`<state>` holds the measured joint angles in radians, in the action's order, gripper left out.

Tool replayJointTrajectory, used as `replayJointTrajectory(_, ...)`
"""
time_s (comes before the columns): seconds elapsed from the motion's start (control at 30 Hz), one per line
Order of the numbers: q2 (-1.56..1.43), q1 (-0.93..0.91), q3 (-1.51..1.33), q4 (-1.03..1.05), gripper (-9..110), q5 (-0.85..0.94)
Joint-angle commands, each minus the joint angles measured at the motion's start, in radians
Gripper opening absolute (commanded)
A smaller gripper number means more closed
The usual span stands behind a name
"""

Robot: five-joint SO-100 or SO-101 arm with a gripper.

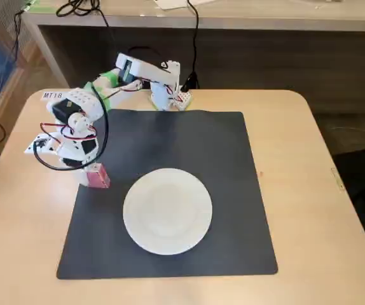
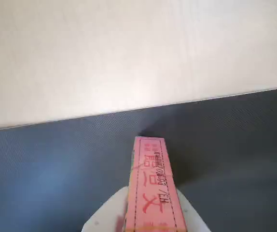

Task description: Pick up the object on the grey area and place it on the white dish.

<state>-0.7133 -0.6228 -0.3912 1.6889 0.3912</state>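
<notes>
The gripper (image 1: 92, 170) has its white plastic fingers closed on either side of the object (image 1: 98, 176), a small pink-red rectangular box; the wrist view shows its paler, printed face (image 2: 153, 186) running lengthwise between them. The box sits at the left edge of the grey area (image 1: 233, 190), a flat, matte charcoal square with a fine woven texture, whether touching it or just above I cannot tell. The white dish (image 1: 167, 210), round, smooth and shallow, lies on the mat right of the box, apart from it. The counter (image 1: 335, 241) is pale, smooth wood with rounded corners.
</notes>
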Motion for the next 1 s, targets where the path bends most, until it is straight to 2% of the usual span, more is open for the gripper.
replayJointTrajectory(0.0,-0.018,0.008,0.064,0.003,0,-0.009)
replayJointTrajectory(0.33,-0.176,0.075,0.137,0.003,0,-0.049)
replayJointTrajectory(0.5,-0.242,0.212,0.293,0.003,0,-0.083)
replayJointTrajectory(0.77,-0.256,0.489,0.290,0.003,0,-0.143)
replayJointTrajectory(0.97,-0.175,0.563,0.268,0.006,0,-0.172)
